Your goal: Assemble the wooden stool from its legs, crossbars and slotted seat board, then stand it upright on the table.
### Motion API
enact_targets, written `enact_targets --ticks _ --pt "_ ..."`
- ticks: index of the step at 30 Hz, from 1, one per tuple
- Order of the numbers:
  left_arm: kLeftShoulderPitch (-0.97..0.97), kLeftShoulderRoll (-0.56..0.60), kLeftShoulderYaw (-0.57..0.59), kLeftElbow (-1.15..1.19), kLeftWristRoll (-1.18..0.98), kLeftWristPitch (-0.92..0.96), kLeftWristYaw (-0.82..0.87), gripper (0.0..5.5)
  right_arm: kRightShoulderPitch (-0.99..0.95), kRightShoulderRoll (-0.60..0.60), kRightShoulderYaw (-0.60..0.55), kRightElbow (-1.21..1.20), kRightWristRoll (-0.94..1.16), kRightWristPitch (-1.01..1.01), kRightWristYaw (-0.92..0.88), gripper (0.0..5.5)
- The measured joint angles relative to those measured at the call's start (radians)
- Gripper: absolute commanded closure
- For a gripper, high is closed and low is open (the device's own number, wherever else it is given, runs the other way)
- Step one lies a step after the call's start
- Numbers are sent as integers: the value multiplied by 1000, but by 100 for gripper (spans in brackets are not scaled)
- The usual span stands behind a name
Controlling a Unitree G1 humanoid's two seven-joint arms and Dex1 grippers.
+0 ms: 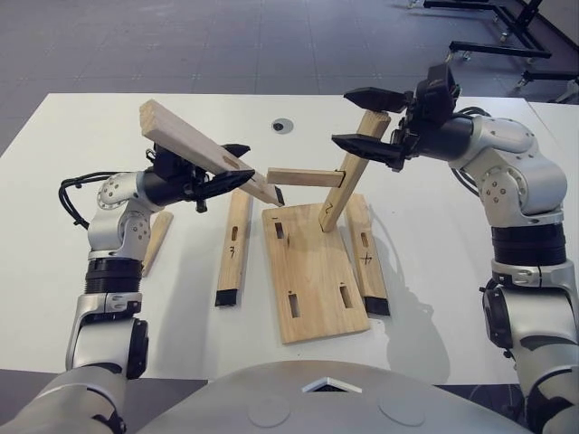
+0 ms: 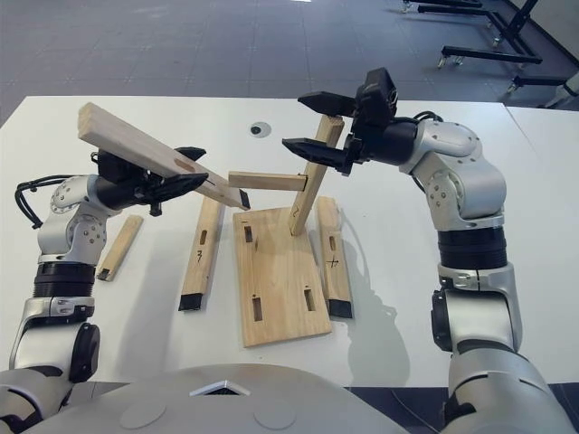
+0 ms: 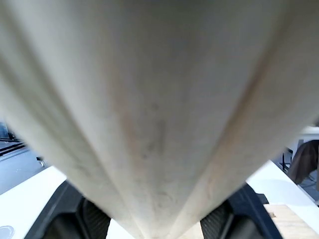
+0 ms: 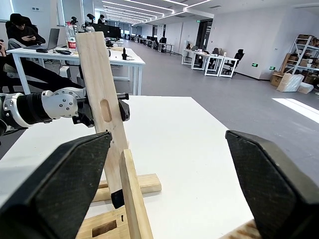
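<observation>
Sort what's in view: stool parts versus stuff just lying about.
For the job:
seat board
upright leg standing on it
side crossbar meeting that leg
held leg in the left gripper
left loose leg
right loose leg
short crossbar by the left arm

Lying about:
table grommet
wheeled frames on the floor behind

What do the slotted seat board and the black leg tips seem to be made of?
Pale slotted rectangular seat board: apparently unfinished light wood; grain lines show and the surface is matte. Black tip of the wooden leg lying left of it: perhaps paint or a rubber cap; cannot tell.
</observation>
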Motion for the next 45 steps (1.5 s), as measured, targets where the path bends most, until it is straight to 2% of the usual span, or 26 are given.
enact_targets --ticks 5,9,13,17,28,32,36,41,45 --pt "3 34 5 10 5 16 -7 348 -3 5 -16 -30 21 48 -12 132" --pt "-43 77 -12 123 54 20 -46 348 -2 17 -15 -66 22 75 -28 132" --pt "-119 82 -44 247 106 18 -83 348 1 36 -7 -116 22 98 -49 132" --pt "-130 82 -55 242 112 38 -115 348 13 73 -17 -161 59 137 -93 132" --pt "-122 161 -26 75 54 152 -149 348 79 85 -162 -388 197 205 -286 132" --pt "-122 165 -29 41 52 170 -139 348 78 66 -210 -392 219 205 -311 132" --pt "-103 150 -40 -62 45 206 -68 348 76 41 -221 -362 241 222 -302 132" --pt "47 147 -32 -295 6 290 70 348 62 17 -222 -256 242 223 -250 132" --pt "118 176 -4 -391 -27 334 120 348 21 16 -194 -217 235 223 -216 132"
